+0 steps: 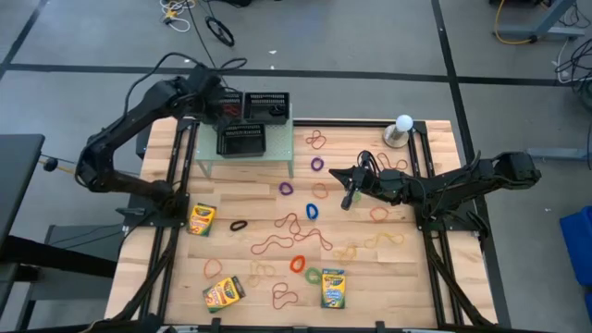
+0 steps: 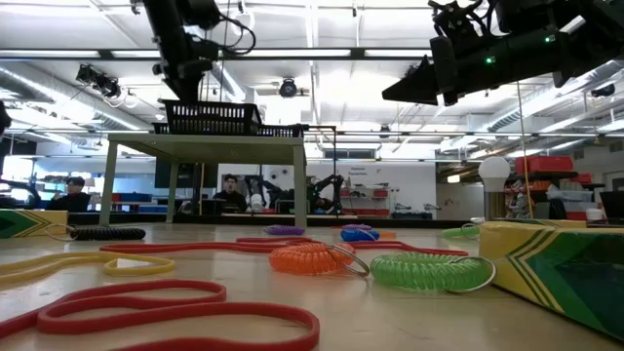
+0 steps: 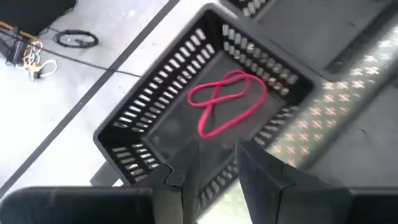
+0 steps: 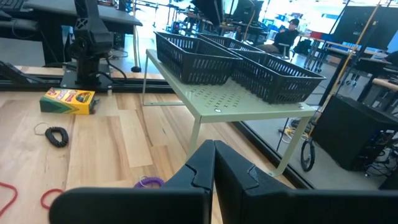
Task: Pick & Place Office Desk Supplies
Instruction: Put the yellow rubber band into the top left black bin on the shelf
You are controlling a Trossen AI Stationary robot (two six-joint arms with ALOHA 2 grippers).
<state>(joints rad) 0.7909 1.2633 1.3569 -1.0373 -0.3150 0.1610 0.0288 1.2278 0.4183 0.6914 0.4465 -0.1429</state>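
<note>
A red rubber band (image 3: 227, 99) lies in a loose figure-eight on the floor of a black mesh tray (image 3: 149, 99). The tray stands on the pale green shelf (image 1: 254, 157) at the table's far left. My left gripper (image 3: 214, 158) hangs open just above that tray's rim, slanting down, with nothing between its fingers. Two more black trays (image 1: 266, 104) (image 1: 242, 139) stand on the same shelf. My right gripper (image 1: 346, 201) is shut and empty. It hovers over the table's middle right, above scattered rubber bands (image 1: 294, 231).
Crayon boxes lie at the left (image 1: 201, 218), near left (image 1: 223, 291) and near middle (image 1: 333, 287). A white ball on a grey stand (image 1: 402, 129) sits at the far right. Coiled orange (image 2: 312, 258) and green (image 2: 429, 271) bands lie near the front edge.
</note>
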